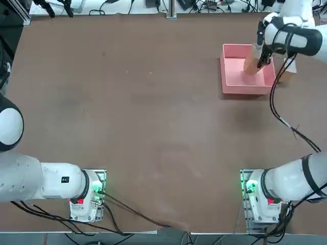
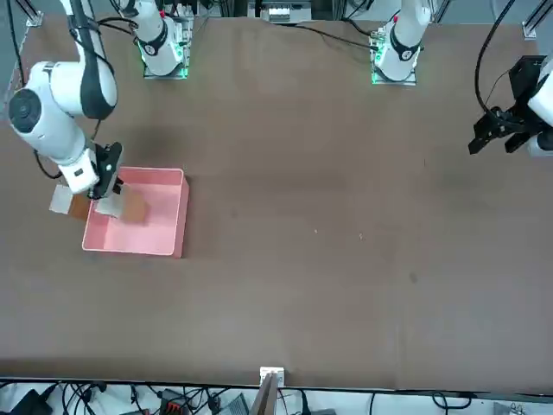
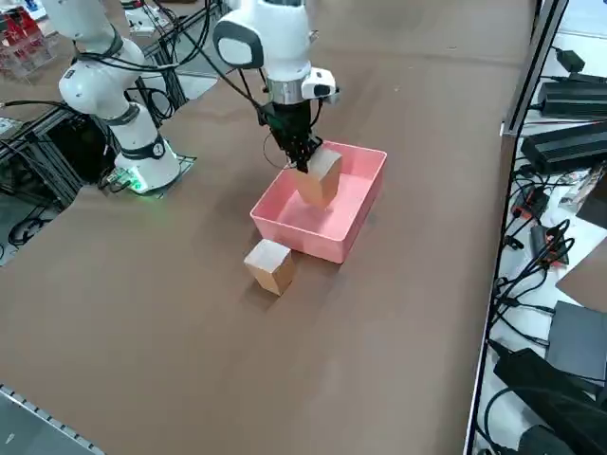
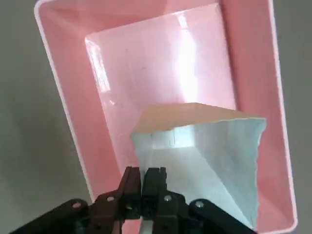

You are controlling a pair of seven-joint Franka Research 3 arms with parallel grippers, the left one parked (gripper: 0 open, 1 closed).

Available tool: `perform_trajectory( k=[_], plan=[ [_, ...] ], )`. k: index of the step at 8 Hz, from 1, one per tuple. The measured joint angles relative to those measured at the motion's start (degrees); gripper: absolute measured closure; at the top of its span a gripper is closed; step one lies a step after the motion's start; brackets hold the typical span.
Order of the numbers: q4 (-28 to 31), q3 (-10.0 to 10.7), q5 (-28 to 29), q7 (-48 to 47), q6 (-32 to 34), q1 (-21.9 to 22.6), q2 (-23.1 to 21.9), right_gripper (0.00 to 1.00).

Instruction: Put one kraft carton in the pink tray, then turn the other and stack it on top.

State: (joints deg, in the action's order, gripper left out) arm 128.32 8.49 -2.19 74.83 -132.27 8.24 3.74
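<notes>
Right wrist view gives the best look: the right gripper (image 4: pixel 146 195) has its two fingers drawn almost together, pinching what looks like a thin edge or flap of a kraft carton (image 4: pixel 204 161), and the carton hangs tilted over the pink tray (image 4: pixel 63 97), pale face toward the camera, tan face beyond it. The tray floor below shows bare and glossy.

From the right side camera, that held carton (image 3: pixel 321 177) is above the tray's interior, clear of the bottom as far as I can tell, with the gripper (image 3: pixel 302 156) biting its upper corner. The second kraft carton (image 3: pixel 269 265) sits on the brown worktop (image 3: pixel 142 313) just outside the tray's near wall (image 3: pixel 294 235), apart from it.

Handling call: this looks like a light, hollow cardboard box, stiff on its faces but easy to crush or crease at a flap. Gripped by one edge, it dangles crooked and could swing or slip, so I'd judge a low, gentle release safest. For the carton waiting outside, taking it across two opposite flat faces, near the middle, should hold it square for the turn and the stack. Matte cardboard ought to give the fingers decent friction.
</notes>
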Motion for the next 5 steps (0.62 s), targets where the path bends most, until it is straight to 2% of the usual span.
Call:
perform_trajectory(
  k=[3, 5],
  plan=[
    [1.3, -0.5, 0.0, 1.0, -2.6, 1.9, 0.5, 0.98],
    [1.6, -0.5, -0.1, 3.6, -3.7, 2.2, 2.5, 0.98]
  ],
)
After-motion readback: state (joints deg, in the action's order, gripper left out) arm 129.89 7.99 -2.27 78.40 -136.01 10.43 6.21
